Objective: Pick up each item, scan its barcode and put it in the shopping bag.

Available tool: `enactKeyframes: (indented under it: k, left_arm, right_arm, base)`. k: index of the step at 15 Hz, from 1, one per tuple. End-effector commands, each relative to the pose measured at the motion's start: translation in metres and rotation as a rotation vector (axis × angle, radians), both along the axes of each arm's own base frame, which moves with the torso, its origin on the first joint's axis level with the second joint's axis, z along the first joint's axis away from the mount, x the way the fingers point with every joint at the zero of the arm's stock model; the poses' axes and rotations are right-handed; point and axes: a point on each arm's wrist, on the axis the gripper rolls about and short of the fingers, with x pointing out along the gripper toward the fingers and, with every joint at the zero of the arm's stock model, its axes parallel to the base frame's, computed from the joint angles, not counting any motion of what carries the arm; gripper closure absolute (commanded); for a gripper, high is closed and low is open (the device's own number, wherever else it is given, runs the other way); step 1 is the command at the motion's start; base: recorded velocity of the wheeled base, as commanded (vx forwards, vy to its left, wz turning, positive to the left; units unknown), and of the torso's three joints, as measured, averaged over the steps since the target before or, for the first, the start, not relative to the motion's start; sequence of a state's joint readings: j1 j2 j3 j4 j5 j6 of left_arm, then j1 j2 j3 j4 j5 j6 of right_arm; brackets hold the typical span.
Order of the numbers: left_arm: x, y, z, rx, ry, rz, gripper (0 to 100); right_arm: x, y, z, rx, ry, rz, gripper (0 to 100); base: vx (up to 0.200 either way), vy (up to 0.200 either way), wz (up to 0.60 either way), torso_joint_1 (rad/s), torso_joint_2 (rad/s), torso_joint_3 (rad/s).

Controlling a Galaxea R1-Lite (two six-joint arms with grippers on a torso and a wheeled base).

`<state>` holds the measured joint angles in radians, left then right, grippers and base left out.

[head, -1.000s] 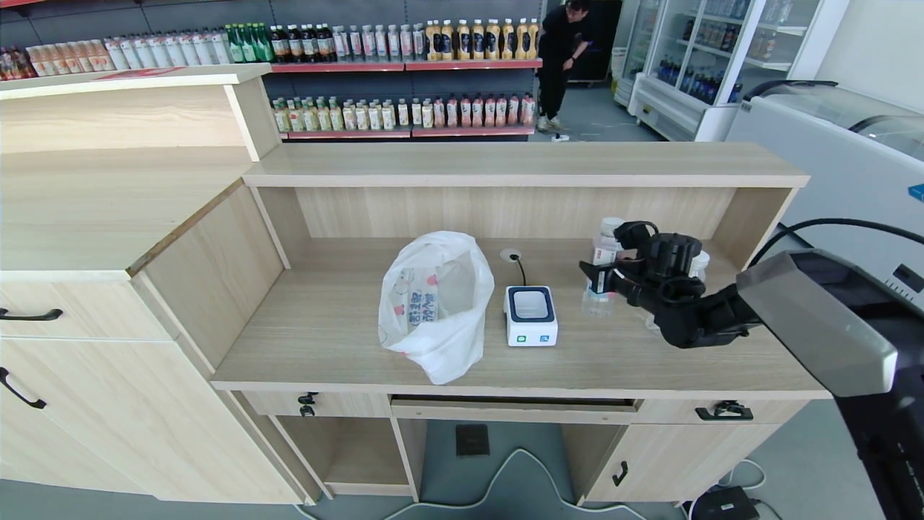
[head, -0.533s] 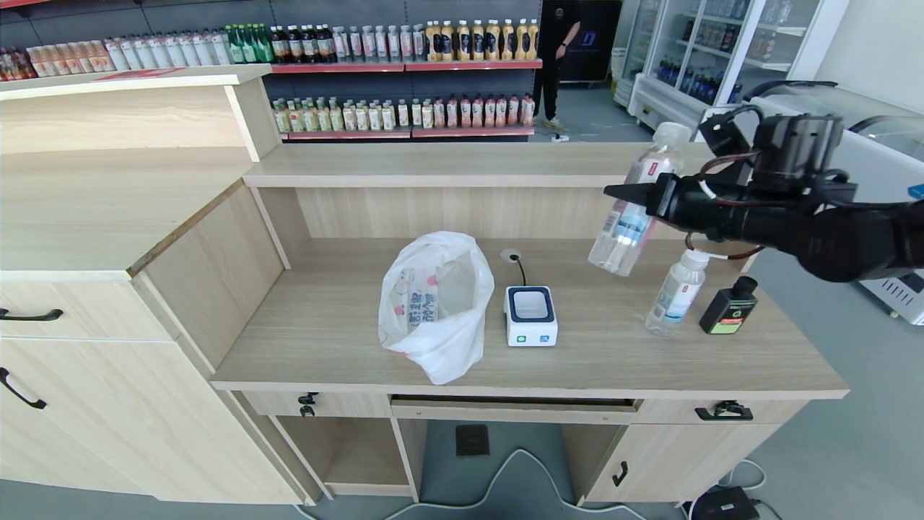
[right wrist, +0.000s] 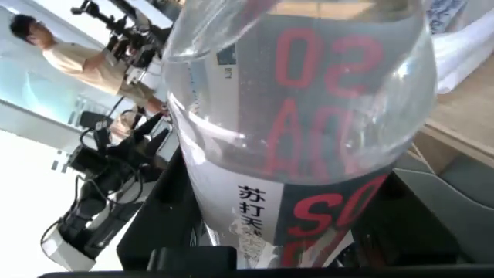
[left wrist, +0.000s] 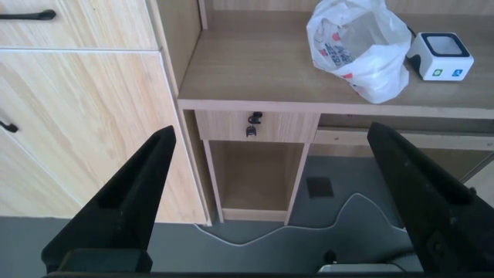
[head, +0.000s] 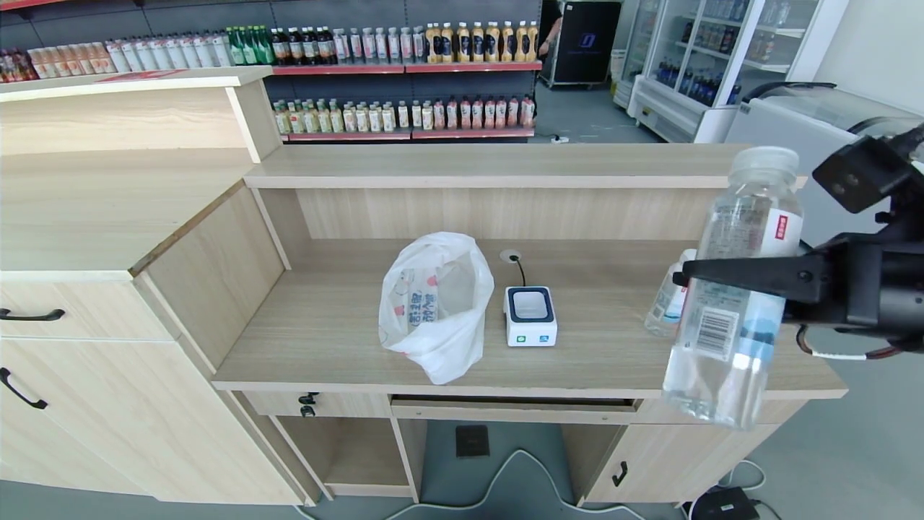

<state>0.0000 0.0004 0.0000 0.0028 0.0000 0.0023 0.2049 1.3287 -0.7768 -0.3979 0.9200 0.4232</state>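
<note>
My right gripper (head: 729,278) is shut on a clear water bottle (head: 736,289) with a white cap. It holds the bottle upright and slightly tilted, high above the counter's right front corner. The barcode (head: 715,330) faces the head camera. In the right wrist view the bottle (right wrist: 309,131) stands close up with its red-lettered label. The white scanner (head: 530,315) sits mid-counter, right of the open white shopping bag (head: 437,303), which holds a package. My left gripper (left wrist: 270,201) is held open above counter height, in front of the counter's left part, with the bag (left wrist: 361,46) and scanner (left wrist: 438,55) far ahead.
A second small water bottle (head: 660,307) stands on the wooden counter (head: 325,339), partly hidden behind the held one. The scanner's cable runs to a hole at the back. A raised ledge (head: 505,162) borders the counter's rear, and a taller cabinet (head: 108,209) stands to the left.
The right gripper took the bottle off the counter, raised it, then brought it forward and right, close to the head camera. The black bottle seen half a second ago is now hidden.
</note>
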Motion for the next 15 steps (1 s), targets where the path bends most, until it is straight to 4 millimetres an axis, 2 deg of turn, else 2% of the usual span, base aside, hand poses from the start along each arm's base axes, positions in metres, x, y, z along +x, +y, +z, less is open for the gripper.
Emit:
enactKeyframes:
  k: [1, 5, 8, 15]
  left_arm:
    - [0.0, 0.0, 0.0, 0.001, 0.0, 0.0, 0]
    - [0.0, 0.0, 0.0, -0.001, 0.0, 0.0, 0]
    - [0.0, 0.0, 0.0, -0.001, 0.0, 0.0, 0]
    - [0.0, 0.0, 0.0, -0.001, 0.0, 0.0, 0]
  right_arm:
    - [-0.027, 0.002, 0.003, 0.014, -0.037, 0.079, 100]
    - [-0.039, 0.014, 0.014, 0.035, -0.078, 0.235, 100]
    - [-0.058, 0.018, 0.015, 0.045, -0.104, 0.324, 100]
    - [-0.071, 0.018, 0.01, 0.04, -0.128, 0.351, 100]
  base:
    - [0.0, 0.0, 0.0, 0.0, 0.0, 0.0]
    - [0.0, 0.0, 0.0, 0.0, 0.0, 0.0]
    - [0.0, 0.0, 0.0, 0.0, 0.0, 0.0]
    - [0.0, 0.0, 0.0, 0.0, 0.0, 0.0]
